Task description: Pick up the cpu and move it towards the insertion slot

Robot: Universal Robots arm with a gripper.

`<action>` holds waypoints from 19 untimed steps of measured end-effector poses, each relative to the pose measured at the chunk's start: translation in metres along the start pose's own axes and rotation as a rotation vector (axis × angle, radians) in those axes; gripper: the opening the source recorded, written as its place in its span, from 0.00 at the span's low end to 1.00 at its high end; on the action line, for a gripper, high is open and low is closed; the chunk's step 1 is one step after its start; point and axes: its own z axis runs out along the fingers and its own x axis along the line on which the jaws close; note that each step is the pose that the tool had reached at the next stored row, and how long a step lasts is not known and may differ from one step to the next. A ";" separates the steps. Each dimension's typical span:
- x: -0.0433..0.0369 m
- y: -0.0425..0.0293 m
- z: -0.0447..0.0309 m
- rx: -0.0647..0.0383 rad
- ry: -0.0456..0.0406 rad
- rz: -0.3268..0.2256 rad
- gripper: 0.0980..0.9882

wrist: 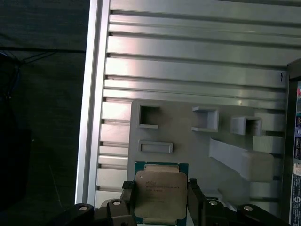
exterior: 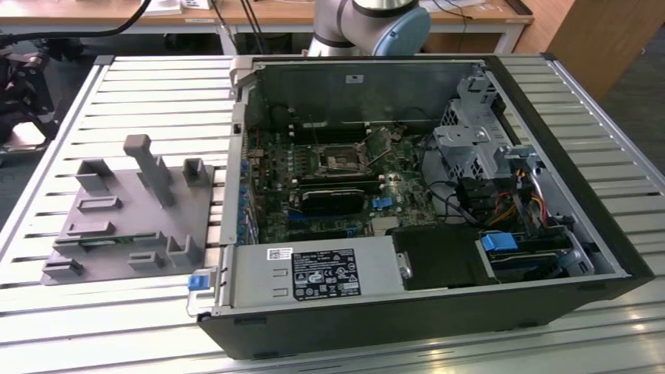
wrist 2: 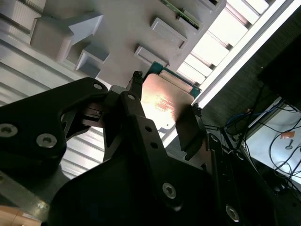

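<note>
Over the grey fixture [wrist: 188,141], near its edge, your gripper [wrist: 161,201] clamps the cpu [wrist: 160,193] between two fingers [wrist: 129,200], one on each opposite side. Well apart from that fixture, the insertion slot [exterior: 341,160] sits inside the computer case [exterior: 582,195].

Chip sides: the black gripper [wrist: 161,200] presses its fingers [wrist: 128,195] against two opposite edges of the flat square silver-topped cpu [wrist: 160,186]; we see its far edge free.
Fixture: upright blocks and a tall post [exterior: 146,164] rise from the pale grey plastic fixture plate [exterior: 124,234], crowding any low sideways path.
Table: the ribbed aluminium table [exterior: 156,86] offers open room beyond the plate.
Case wall: the thin metal case wall [exterior: 238,117] stands between plate and board.
Socket: the square dark insertion slot with its shiny metal frame [exterior: 341,160] looks open from above, we think. The long black rectangular card [exterior: 332,200] lies just beside it, and the silver drive cage [exterior: 468,144] stands near on the exterior view's right.
</note>
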 end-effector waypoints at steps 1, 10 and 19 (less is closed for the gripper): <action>0.0000 0.0000 -0.0007 0.000 0.0001 0.000 0.50; 0.0000 0.0003 -0.0064 0.001 0.0002 0.000 0.50; 0.0000 0.0006 -0.0148 0.001 0.0001 0.000 0.50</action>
